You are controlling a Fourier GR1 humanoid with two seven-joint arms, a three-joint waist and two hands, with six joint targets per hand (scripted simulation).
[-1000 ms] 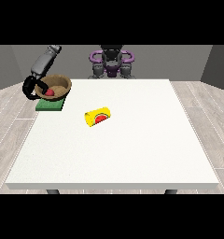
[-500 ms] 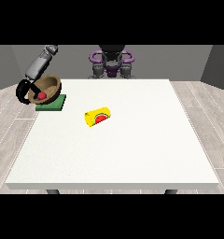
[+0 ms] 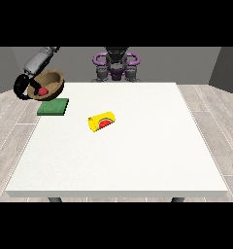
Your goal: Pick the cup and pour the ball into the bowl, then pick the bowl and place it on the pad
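Front view: at the far left the hand at the view's left (image 3: 22,87) grips the tilted bowl (image 3: 48,85), red ball (image 3: 42,91) inside, raised beyond the green pad (image 3: 53,106). Best levelled, brought over the pad and lowered squarely. The yellow cup (image 3: 102,121) lies mid-table.

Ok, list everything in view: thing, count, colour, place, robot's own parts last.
table: one, white, centre of view.
pad: one, green, flat on the table's far corner at the view's left.
cup: one, yellow with a red patch, lying on its side near the table's middle.
bowl: one, brown, tilted and held up beyond the pad, off the table.
ball: one, red, inside the bowl.
hand at the view's left: one, black, at the bowl's rim.
robot body: one, dark with purple, behind the table's far edge.
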